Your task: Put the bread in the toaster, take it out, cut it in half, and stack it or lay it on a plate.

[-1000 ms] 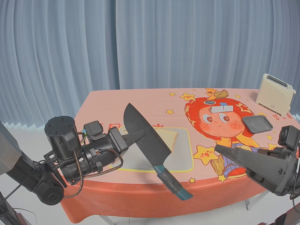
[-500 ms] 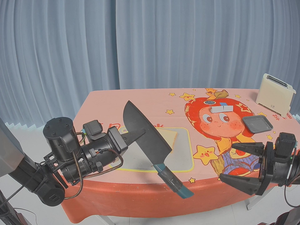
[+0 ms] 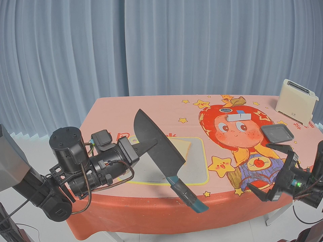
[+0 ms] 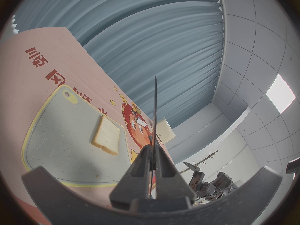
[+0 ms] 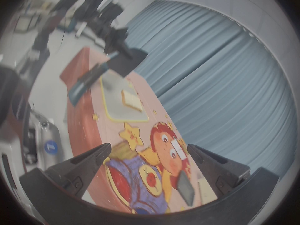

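Note:
A bread slice (image 3: 182,146) (image 4: 106,135) (image 5: 132,100) lies flat on the grey cutting board (image 3: 196,167) (image 4: 62,135) (image 5: 120,113). My left gripper (image 3: 149,144) (image 4: 152,155) is shut on the blade of a dark knife (image 3: 158,142) (image 4: 154,110) (image 5: 123,58), which hangs tilted above the board, teal handle (image 3: 188,195) toward the table's front edge. At the table's near right edge, my right gripper (image 3: 272,168) (image 5: 148,155) is open, holding nothing. The cream toaster (image 3: 296,101) stands at the far right. The dark plate (image 3: 277,133) (image 5: 186,188) lies nearby.
The pink cartoon tablecloth (image 3: 134,111) covers the table. Two small white pieces (image 3: 239,117) lie on the printed face. A curtain hangs behind the table.
My right gripper has swung down and back toward the table's near right edge, turning and showing its open fingers. The left arm with the knife has hardly moved.

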### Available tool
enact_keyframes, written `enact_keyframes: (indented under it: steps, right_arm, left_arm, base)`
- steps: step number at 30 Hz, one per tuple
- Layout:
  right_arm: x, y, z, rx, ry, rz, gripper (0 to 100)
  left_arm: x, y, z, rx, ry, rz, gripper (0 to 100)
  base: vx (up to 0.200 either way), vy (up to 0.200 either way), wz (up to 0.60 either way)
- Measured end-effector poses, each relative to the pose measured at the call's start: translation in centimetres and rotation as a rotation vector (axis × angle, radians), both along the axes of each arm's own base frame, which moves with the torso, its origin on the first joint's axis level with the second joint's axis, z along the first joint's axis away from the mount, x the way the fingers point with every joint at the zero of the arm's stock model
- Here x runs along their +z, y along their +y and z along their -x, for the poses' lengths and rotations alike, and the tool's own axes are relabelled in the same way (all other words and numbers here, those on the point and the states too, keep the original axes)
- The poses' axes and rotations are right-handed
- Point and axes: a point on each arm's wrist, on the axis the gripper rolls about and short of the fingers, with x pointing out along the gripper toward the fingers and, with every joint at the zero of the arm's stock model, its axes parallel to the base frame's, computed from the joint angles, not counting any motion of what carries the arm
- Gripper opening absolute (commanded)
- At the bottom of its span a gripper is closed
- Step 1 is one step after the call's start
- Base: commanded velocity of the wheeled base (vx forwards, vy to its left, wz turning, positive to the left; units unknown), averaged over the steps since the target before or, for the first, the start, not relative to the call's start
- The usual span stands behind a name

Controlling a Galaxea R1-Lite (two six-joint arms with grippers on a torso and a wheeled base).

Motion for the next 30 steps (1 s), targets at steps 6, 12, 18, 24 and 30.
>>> enact_keyframes:
  steps: [6, 12, 18, 24, 30]
  right_arm:
    - [-0.4, 1.6, 1.9, -0.091, -0.138, 0.150, 100]
    - [-1.0, 3.4, 4.4, -0.131, -0.257, 0.097, 100]
    - [-3.1, 4.4, 5.5, -0.096, -0.256, 0.207, 100]
    - [-3.4, 6.1, 5.5, -0.114, -0.285, 0.195, 100]
    - [-3.6, 8.0, 5.1, -0.130, -0.318, 0.108, 100]
  left_arm:
    - [-0.1, -0.1, 0.0, -0.005, 0.009, 0.005, 0]
    - [0.2, -0.3, -0.1, -0.006, 0.044, 0.052, 0]
    - [0.7, -0.4, -0.5, 0.004, 0.059, 0.095, 0]
    - [1.1, -0.5, -0.8, 0.055, 0.043, 0.114, 0]
    - [1.4, -0.6, -1.0, 0.070, 0.033, 0.124, 0]
  base:
    - [0.000, 0.000, 0.00]
    - [0.000, 0.000, 0.00]
    - [0.000, 0.000, 0.00]
    - [0.000, 0.000, 0.00]
    - [0.000, 0.000, 0.00]
